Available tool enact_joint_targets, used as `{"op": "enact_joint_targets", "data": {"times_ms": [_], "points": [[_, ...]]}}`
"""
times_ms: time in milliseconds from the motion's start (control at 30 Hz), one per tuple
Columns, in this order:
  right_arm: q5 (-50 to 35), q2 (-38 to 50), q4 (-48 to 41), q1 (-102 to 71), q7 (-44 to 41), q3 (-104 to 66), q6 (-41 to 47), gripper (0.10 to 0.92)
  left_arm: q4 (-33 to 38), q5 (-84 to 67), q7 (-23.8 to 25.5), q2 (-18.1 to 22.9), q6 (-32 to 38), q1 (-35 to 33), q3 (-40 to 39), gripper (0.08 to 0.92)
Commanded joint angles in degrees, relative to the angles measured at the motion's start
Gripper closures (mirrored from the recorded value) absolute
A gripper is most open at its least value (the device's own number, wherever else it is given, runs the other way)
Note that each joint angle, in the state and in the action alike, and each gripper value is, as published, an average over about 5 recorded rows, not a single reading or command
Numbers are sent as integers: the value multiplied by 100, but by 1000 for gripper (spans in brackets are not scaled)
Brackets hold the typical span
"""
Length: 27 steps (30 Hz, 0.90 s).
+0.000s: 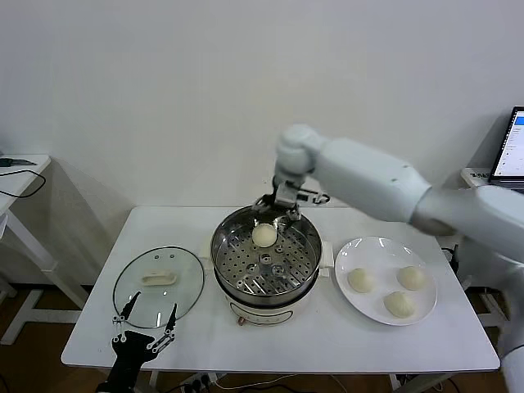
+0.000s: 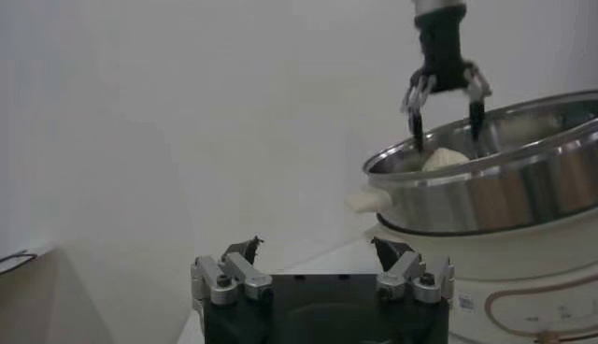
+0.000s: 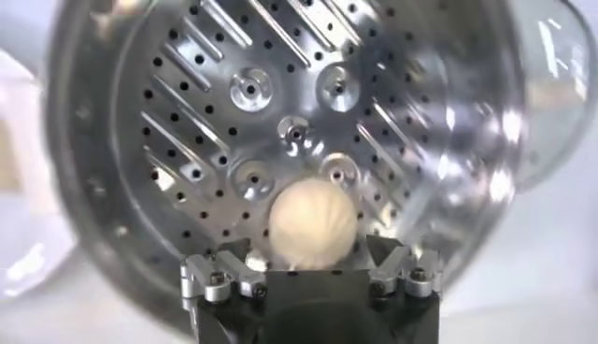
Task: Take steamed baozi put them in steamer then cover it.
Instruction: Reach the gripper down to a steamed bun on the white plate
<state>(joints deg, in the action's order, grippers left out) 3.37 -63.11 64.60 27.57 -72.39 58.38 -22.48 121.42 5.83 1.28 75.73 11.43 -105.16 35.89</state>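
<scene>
A: Quick one. Where's the right gripper (image 1: 277, 211)?

B: Over the far side of the steamer (image 1: 266, 260), jaws spread wide with nothing in them. One baozi (image 1: 264, 235) sits on the perforated tray right below, between the spread fingers but apparently free of them (the right wrist view shows it resting on the tray just ahead of the fingertips).

A: Remaining buns?

B: Three baozi on the white plate (image 1: 385, 248), just beside the steamer on the robot's right. So the next pick lies to the right of and nearer the robot than that gripper; it has to lift clear of the rim, then swing out and back toward the plate. Right arm is clearly the closer one.

A: Long axis on the buns?

B: None, they're round domes, so approach angle hardly matters.

A: Left gripper (image 1: 147, 329)?

B: Parked well above the table's (image 1: 98, 340) near edge, fingers wide apart, holding nothing. The cover (image 1: 159, 283) lies flat on the table just beyond it, left of the steamer, handle up (left arm is nearer for that job, I'd guess).

A: Progress?

B: One of four in, lid still off.
</scene>
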Motion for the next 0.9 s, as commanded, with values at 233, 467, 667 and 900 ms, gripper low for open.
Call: {"op": "enact_joint_targets", "data": {"times_ms": [233, 467, 667, 900], "points": [[-2362, 2003, -194, 499, -198, 1000, 2669, 203, 24, 6, -3, -24, -10, 5, -40, 177], [-2265, 2112, -238, -258, 107, 1501, 2823, 203, 14, 13, -12, -10, -15, -21, -47, 177], [-1923, 1963, -362, -905, 372, 1356, 2860, 203, -28, 18, -19, 0, -4, -44, -31, 177], [-1559, 1801, -673, -1556, 565, 852, 2841, 203, -32, 26, -27, 4, -25, -55, -63, 177]]}}
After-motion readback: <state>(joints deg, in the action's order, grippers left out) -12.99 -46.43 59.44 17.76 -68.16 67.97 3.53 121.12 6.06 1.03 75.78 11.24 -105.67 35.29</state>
